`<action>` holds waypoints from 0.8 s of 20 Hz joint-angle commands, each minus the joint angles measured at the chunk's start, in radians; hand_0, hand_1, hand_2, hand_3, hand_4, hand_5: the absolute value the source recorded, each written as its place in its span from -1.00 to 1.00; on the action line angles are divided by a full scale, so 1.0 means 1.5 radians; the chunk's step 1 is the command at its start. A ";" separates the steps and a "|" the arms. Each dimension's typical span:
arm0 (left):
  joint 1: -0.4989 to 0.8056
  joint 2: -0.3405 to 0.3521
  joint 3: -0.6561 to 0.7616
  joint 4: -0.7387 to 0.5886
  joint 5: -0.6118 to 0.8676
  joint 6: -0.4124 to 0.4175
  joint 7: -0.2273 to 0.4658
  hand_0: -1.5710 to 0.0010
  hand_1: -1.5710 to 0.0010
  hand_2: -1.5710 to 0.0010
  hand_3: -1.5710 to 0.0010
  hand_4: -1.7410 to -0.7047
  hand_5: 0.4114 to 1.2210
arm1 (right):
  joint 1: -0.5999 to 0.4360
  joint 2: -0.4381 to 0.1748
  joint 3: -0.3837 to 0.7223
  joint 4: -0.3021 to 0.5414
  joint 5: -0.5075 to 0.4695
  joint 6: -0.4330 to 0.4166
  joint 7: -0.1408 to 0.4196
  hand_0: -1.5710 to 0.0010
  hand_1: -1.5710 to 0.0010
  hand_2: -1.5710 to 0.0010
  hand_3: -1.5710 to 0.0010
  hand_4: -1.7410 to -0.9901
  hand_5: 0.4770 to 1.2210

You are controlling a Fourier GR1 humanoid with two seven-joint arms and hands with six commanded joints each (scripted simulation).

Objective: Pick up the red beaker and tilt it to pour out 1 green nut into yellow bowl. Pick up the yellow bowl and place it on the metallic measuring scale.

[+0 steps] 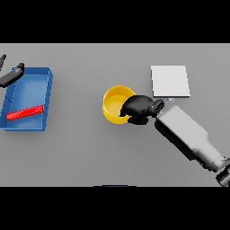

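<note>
The yellow bowl (116,103) stands at the table's middle. My right hand (139,108) is at its right rim, fingers curled over the edge and covering that side of the bowl. What lies inside the bowl is not visible. To the right and a little farther back lies the metallic measuring scale (170,81), a flat pale square plate. The red beaker (25,112) lies on its side inside the blue tray (44,76) at the far left. My left hand (10,77) shows at the left edge above the tray's far corner.
The blue tray takes up the table's left side. My right forearm (188,134) runs from the lower right corner toward the bowl.
</note>
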 commanded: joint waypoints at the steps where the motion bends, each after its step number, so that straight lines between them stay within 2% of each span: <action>1: 0.002 -0.006 -0.001 0.001 0.003 0.000 -0.005 1.00 1.00 1.00 1.00 0.85 -0.26 | -0.006 0.003 -0.002 0.000 -0.002 0.006 0.009 -0.85 -0.84 -0.69 -0.49 -0.89 0.92; 2: 0.003 -0.006 0.000 0.003 0.004 -0.002 -0.012 1.00 1.00 1.00 1.00 0.84 -0.27 | -0.009 0.004 -0.004 -0.006 -0.004 0.011 0.018 -0.88 -0.87 -0.72 -0.51 -0.91 0.94; 3: -0.002 -0.006 0.001 0.009 0.004 -0.001 -0.008 1.00 1.00 1.00 1.00 0.84 -0.28 | -0.017 -0.003 -0.007 -0.004 -0.006 0.009 0.008 -0.90 -0.90 -0.73 -0.53 -0.93 0.95; 5: -0.003 -0.007 -0.002 0.006 -0.003 0.007 -0.007 1.00 1.00 1.00 1.00 0.86 -0.28 | -0.023 -0.008 -0.015 -0.022 -0.017 0.028 0.025 -0.94 -0.93 -0.80 -0.51 -0.95 0.97; 10: 0.000 -0.008 -0.005 -0.001 -0.003 0.005 -0.009 1.00 1.00 1.00 1.00 0.86 -0.28 | -0.027 -0.039 -0.041 -0.083 -0.038 0.071 0.058 -0.98 -0.98 -0.90 -0.47 -0.98 0.99; 12: 0.003 -0.003 0.001 0.005 0.003 0.000 -0.016 1.00 1.00 1.00 1.00 0.85 -0.28 | -0.021 -0.055 -0.052 -0.109 -0.038 0.074 0.082 -0.99 -0.99 -0.82 -0.55 -0.99 0.99; 16: -0.004 -0.008 0.002 0.007 0.008 -0.001 -0.012 1.00 1.00 1.00 1.00 0.82 -0.28 | 0.001 -0.071 -0.062 -0.176 -0.048 0.093 0.110 -0.99 -0.99 -0.92 -0.50 -1.00 0.99</action>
